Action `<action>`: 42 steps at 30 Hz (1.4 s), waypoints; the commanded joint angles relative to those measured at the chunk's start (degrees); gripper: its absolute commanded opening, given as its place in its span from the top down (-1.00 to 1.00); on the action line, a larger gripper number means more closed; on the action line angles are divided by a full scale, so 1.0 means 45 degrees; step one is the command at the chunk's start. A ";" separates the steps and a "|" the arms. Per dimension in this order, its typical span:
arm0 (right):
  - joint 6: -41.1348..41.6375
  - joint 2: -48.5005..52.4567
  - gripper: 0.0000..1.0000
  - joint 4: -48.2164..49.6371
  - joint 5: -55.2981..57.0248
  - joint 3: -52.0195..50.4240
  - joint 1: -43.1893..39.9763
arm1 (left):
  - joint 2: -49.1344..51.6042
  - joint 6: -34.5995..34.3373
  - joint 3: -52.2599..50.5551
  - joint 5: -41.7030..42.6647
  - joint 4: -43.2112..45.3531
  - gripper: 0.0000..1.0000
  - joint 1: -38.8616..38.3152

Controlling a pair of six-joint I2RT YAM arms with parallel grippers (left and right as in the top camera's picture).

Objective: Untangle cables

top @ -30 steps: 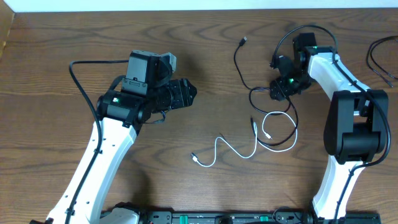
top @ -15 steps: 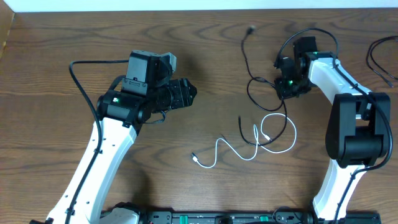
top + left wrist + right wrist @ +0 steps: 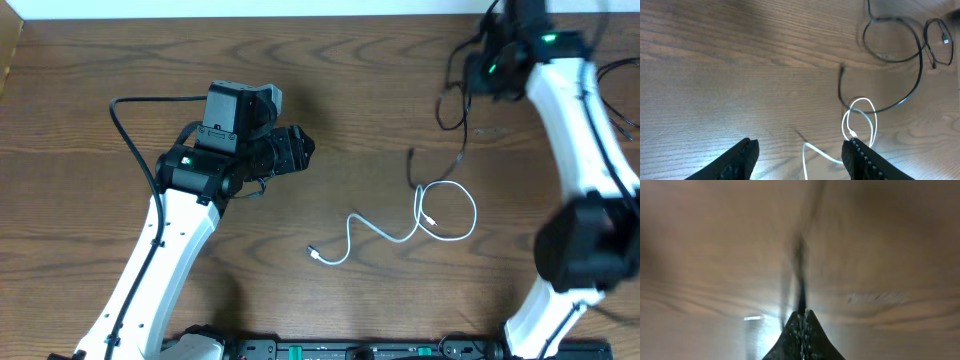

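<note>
Left gripper [image 3: 801,157]: hovered over the wooden table [image 3: 120,60], jaws apart, holding nothing.
White cable [image 3: 395,238]: lay loose on the table at centre, nothing pinning it, its right end coiled in a loop.
Black cable [image 3: 919,70]: hung from the far right corner, its lower run apparently crossing the white loop.
Right gripper [image 3: 801,317]: jaws clamped on the black cable; this view was blurred.
Risk: more pulling could snag the black plug in the loop and drag the white cable along.
Risk: the thin cable might slip from the pinch.
</note>
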 commanded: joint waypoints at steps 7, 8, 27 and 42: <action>0.0675 -0.3949 0.98 -0.0019 0.0049 0.1263 -0.0058 | 0.0000 0.0078 -0.0053 -0.0126 -0.0024 -0.18 -0.0005; 0.0680 -0.4158 0.98 -0.0228 0.0049 0.1263 -0.0053 | 0.0000 0.0078 -0.0053 -0.0126 -0.0024 -0.18 -0.0005; 0.3866 -0.1957 -0.01 -0.5231 0.2890 -0.0782 -0.0102 | 0.0000 0.0083 -0.0058 -0.0661 -0.0029 -0.18 -0.0005; 0.3823 0.0457 0.10 -0.1753 0.3084 -0.3968 0.0029 | 0.0000 0.0083 -0.0185 -0.1122 -0.0078 -0.18 -0.0005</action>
